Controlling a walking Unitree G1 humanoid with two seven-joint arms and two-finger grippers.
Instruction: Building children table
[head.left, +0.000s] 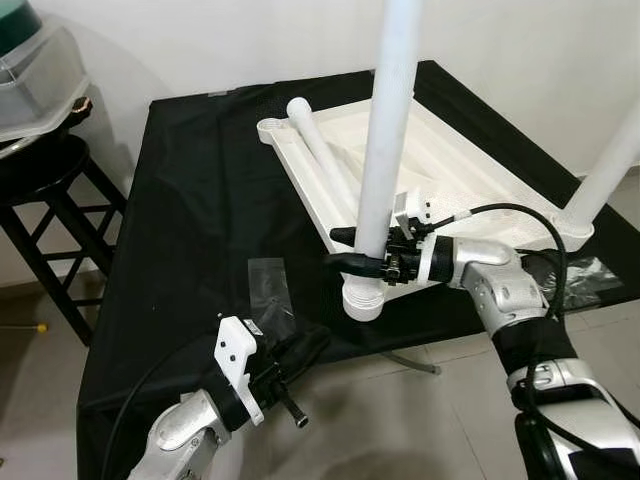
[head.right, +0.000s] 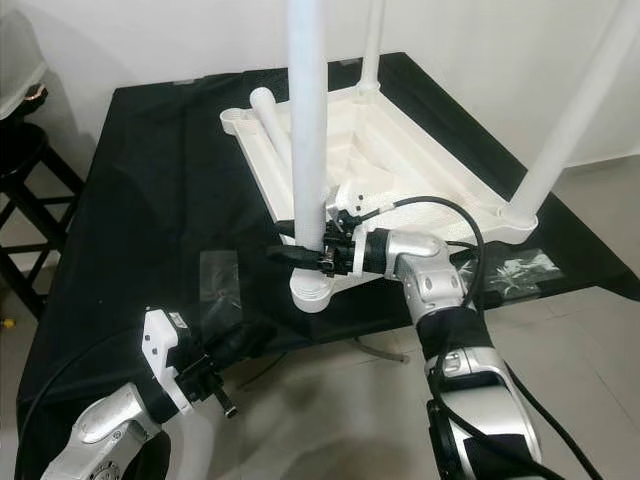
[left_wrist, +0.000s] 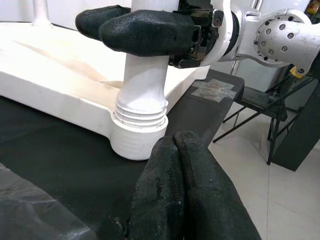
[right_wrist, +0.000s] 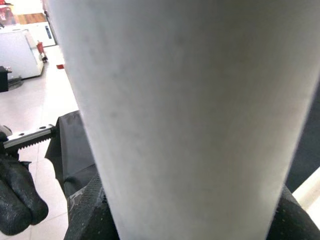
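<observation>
Black-clothed table (head.left: 190, 190), white wall, tiled floor. Inverted white tabletop (head.left: 440, 160); near leg (head.left: 385, 150) stands vertical. Right gripper (head.left: 362, 252) clamped on it; left gripper (left_wrist: 182, 192) fingers pressed together.

Right claw (head.left: 352, 248) clamped round upright white leg (head.left: 388, 140), upturned white tabletop (head.left: 460, 160) on black-draped table (head.left: 190, 210), left claw (head.left: 305, 350) low at table's edge

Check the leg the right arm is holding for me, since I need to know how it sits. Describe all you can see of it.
The white leg is a smooth, plastic-looking tube standing upright. Its ribbed base enters a round socket at the near corner of the upturned white tabletop, which lies on black cloth. The right end effector is shut around its lower part, above the ribs. Its top runs out of frame.
</observation>
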